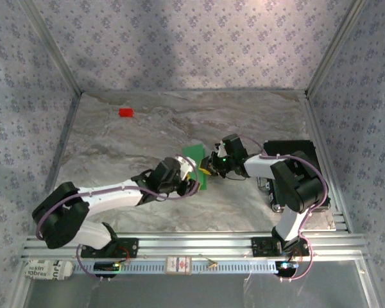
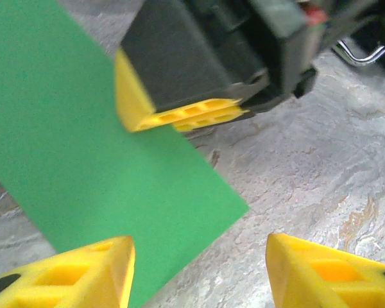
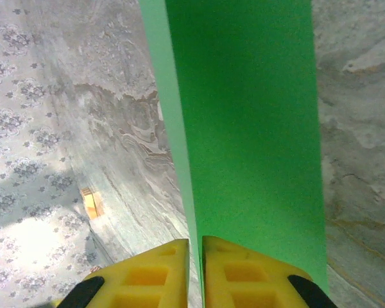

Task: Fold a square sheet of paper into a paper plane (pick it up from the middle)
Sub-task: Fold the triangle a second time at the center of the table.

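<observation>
Right wrist view: the right gripper (image 3: 196, 247) has its two yellow fingers pressed together on the near edge of the green paper (image 3: 244, 115). The paper runs straight ahead of the fingertips as a strip, with a second layer showing along its left side.
Left wrist view: the left gripper (image 2: 199, 250) has its fingers apart and holds nothing. The paper lies ahead of it and partly under its left finger, and the right gripper is just beyond.
Paper: it is between the two grippers, low over the table (image 1: 244, 122). I cannot tell whether its far end rests there.
Risk, slip: the pinch sits at the very edge, so a sideways pull would likely draw the paper out.
Risk, tear: if the left fingers close and the arms then pull apart, the thin paper could rip or crumple.
Risk, collision: the grippers are close together, so a careless reach could knock fingers together and skew the fold.
</observation>
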